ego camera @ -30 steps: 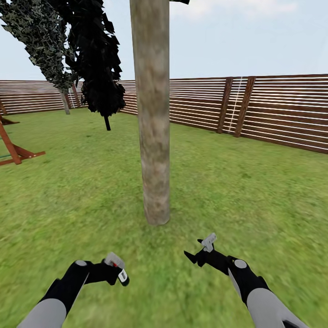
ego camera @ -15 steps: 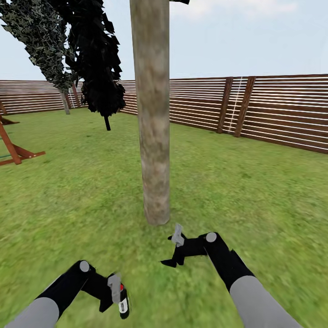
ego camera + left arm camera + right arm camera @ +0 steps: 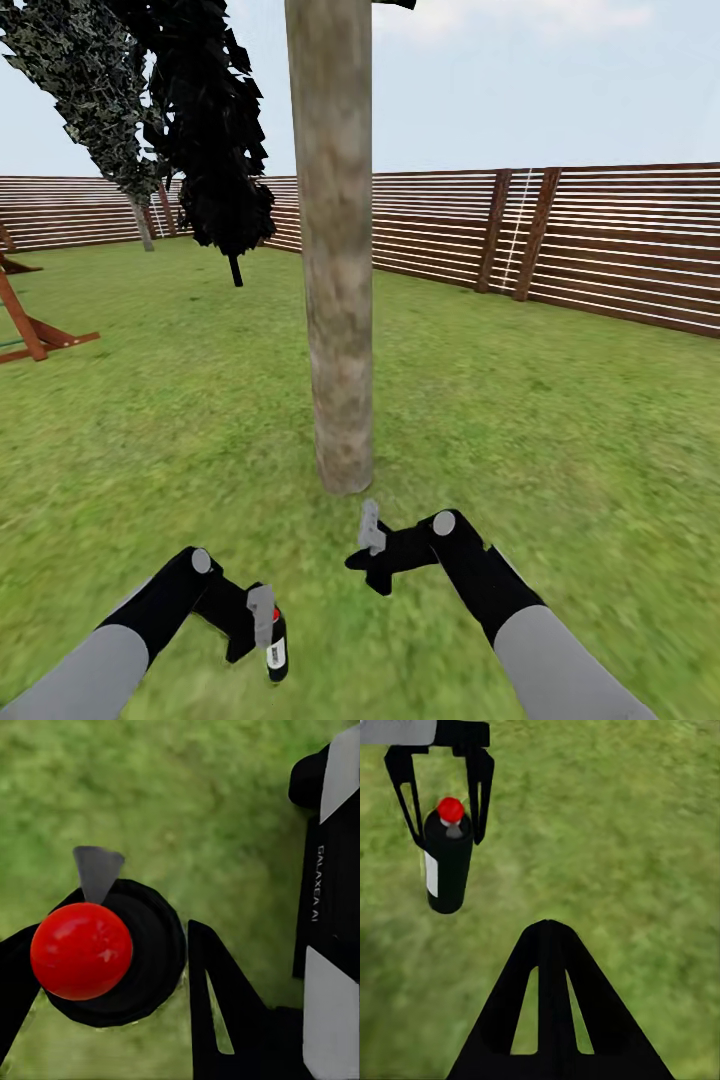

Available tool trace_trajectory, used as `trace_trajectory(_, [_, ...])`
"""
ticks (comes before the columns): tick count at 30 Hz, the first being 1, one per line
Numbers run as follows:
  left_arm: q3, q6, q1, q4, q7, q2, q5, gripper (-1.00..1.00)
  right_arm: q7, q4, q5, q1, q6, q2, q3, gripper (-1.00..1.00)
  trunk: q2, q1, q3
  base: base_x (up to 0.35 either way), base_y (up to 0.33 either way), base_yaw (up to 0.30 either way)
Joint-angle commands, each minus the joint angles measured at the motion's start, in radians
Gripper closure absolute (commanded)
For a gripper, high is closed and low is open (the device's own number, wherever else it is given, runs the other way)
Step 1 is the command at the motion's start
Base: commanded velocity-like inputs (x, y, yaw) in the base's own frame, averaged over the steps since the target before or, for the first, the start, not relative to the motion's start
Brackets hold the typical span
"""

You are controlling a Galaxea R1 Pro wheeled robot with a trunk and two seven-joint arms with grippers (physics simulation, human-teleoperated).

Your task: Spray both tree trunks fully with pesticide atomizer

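The left gripper (image 3: 262, 630) is angling down, clamping the black, red-capped pesticide atomizer (image 3: 277, 650); the right gripper (image 3: 368, 553) is hovering near the tree trunk (image 3: 335, 300), its fingers pressed together empty.

This is a fenced back garden, rendered in simulation: a green grass lawn (image 3: 560, 440) runs out to a brown fence (image 3: 620, 240) of horizontal wooden slats under a pale, lightly clouded sky. A thick grey-brown mottled tree trunk (image 3: 335, 250) rises from the grass close by, with dark-leaved trees (image 3: 215, 130) further back. At the lawn's left edge stands a reddish wooden frame (image 3: 30, 320), possibly part of a swing set, though too little shows to be sure.
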Motion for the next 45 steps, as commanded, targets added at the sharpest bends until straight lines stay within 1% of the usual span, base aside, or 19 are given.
trace_trajectory(1, [-0.004, -0.005, -0.013, -0.001, -0.001, -0.012, -0.006, 1.0, 0.003, -0.002, 0.005, 0.0, 0.002, 0.0, 0.003, 1.0, 0.0, 0.0, -0.001, 0.0, 0.0, 0.0])
trace_trajectory(4, [-0.005, -0.005, -0.047, 0.0, -0.001, -0.042, -0.01, 1.0, 0.003, -0.012, 0.006, -0.001, 0.004, 0.0, 0.007, 1.0, 0.0, 0.0, -0.001, 0.0, 0.0, 0.0])
trace_trajectory(7, [-0.007, -0.005, -0.062, 0.0, -0.002, -0.069, -0.012, 1.0, 0.004, -0.036, 0.005, -0.001, 0.038, 0.0, 0.008, 1.0, 0.0, 0.0, -0.001, 0.0, 0.0, 0.0])
trace_trajectory(11, [-0.007, -0.008, -0.072, 0.0, -0.003, -0.078, -0.008, 1.0, 0.005, -0.041, 0.005, -0.001, 0.05, 0.001, 0.01, 1.0, 0.0, 0.0, -0.001, 0.0, 0.0, 0.0])
trace_trajectory(15, [-0.007, -0.011, -0.083, 0.0, -0.003, -0.117, -0.008, 1.0, 0.005, -0.042, 0.006, 0.0, 0.051, 0.0, 0.01, 1.0, 0.0, 0.0, -0.001, 0.0, 0.0, 0.0])
trace_trajectory(22, [-0.007, -0.01, -0.103, 0.0, -0.003, -0.159, -0.008, 1.0, 0.005, -0.043, 0.005, -0.001, 0.051, 0.002, 0.01, 1.0, 0.0, 0.0, -0.001, 0.0, 0.0, 0.0])
trace_trajectory(27, [-0.007, -0.011, -0.115, 0.0, -0.003, -0.171, -0.006, 1.0, 0.005, -0.043, 0.005, 0.0, 0.051, 0.002, 0.01, 1.0, 0.0, 0.0, -0.001, 0.0, 0.0, 0.0])
trace_trajectory(35, [-0.005, -0.021, -0.128, 0.0, -0.007, -0.171, -0.002, 1.0, 0.005, -0.043, 0.006, 0.0, 0.051, 0.002, 0.01, 1.0, 0.0, 0.0, -0.001, 0.0, 0.0, 0.0])
trace_trajectory(38, [-0.004, -0.023, -0.128, 0.0, -0.038, -0.171, 0.0, 1.0, 0.005, -0.043, 0.006, 0.0, 0.051, 0.001, 0.01, 1.0, 0.0, 0.0, -0.001, 0.0, 0.0, 0.0])
trace_trajectory(41, [-0.004, -0.024, -0.128, 0.0, -0.044, -0.171, 0.003, 1.0, 0.005, -0.043, 0.007, 0.0, 0.051, 0.001, 0.01, 1.0, 0.0, 0.0, -0.001, 0.0, 0.0, 0.0])
trace_trajectory(43, [-0.003, -0.048, -0.128, 0.0, -0.044, -0.172, 0.005, 1.0, 0.005, -0.043, 0.007, 0.0, 0.051, 0.0, 0.01, 1.0, 0.0, 0.0, -0.001, 0.0, 0.0, 0.0])
trace_trajectory(45, [-0.003, -0.057, -0.128, 0.0, -0.044, -0.172, 0.008, 1.0, 0.005, -0.043, 0.006, -0.001, 0.051, 0.0, 0.01, 1.0, 0.0, 0.0, -0.001, 0.0, 0.0, 0.0])
